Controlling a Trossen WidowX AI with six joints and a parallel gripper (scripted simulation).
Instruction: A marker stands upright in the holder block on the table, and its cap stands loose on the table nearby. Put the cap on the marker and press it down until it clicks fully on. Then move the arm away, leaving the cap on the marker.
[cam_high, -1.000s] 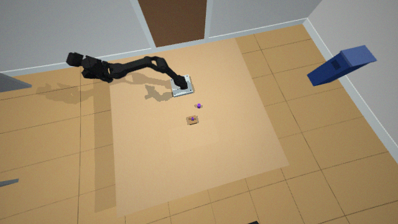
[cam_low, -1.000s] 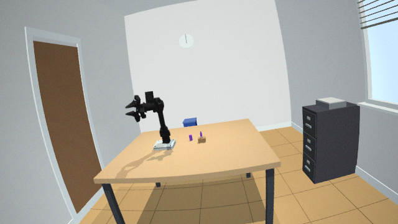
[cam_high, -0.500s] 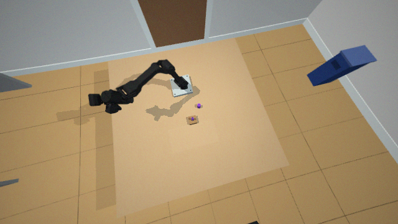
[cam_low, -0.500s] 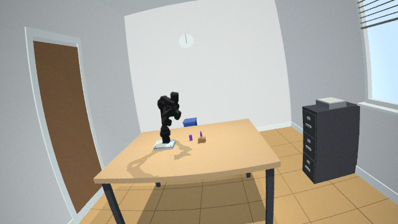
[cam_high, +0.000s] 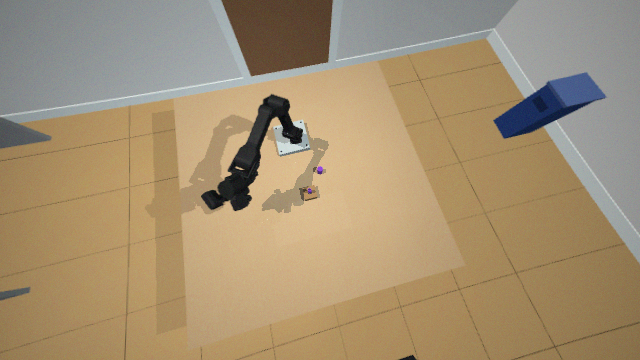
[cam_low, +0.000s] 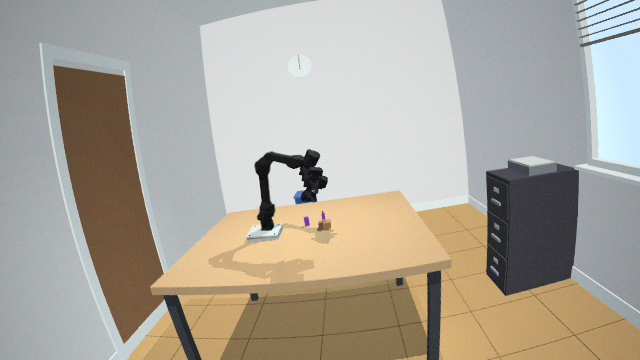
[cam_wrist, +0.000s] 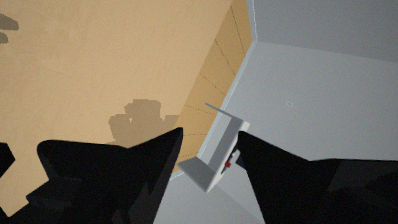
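The marker (cam_high: 309, 191) (cam_low: 323, 216) stands upright in the brown holder block (cam_high: 312, 196) (cam_low: 326, 226), its purple upper end bare. The purple cap (cam_high: 320, 170) (cam_low: 306, 221) stands upright on the table apart from the block, between it and the arm's base side. My gripper (cam_wrist: 210, 133) (cam_low: 318, 189) is partly open, with nothing between its fingertips. It hangs high above the table, away from the cap and block, to their left in the top view. The wrist view shows neither marker nor cap.
The arm's white base plate (cam_high: 282, 149) (cam_low: 255, 235) sits on the table (cam_high: 320, 280) (cam_low: 380, 250). A blue object (cam_high: 530, 110) (cam_low: 298, 197) stands beyond the table. A dark filing cabinet (cam_low: 535, 225) stands off the table to the right in the exterior view.
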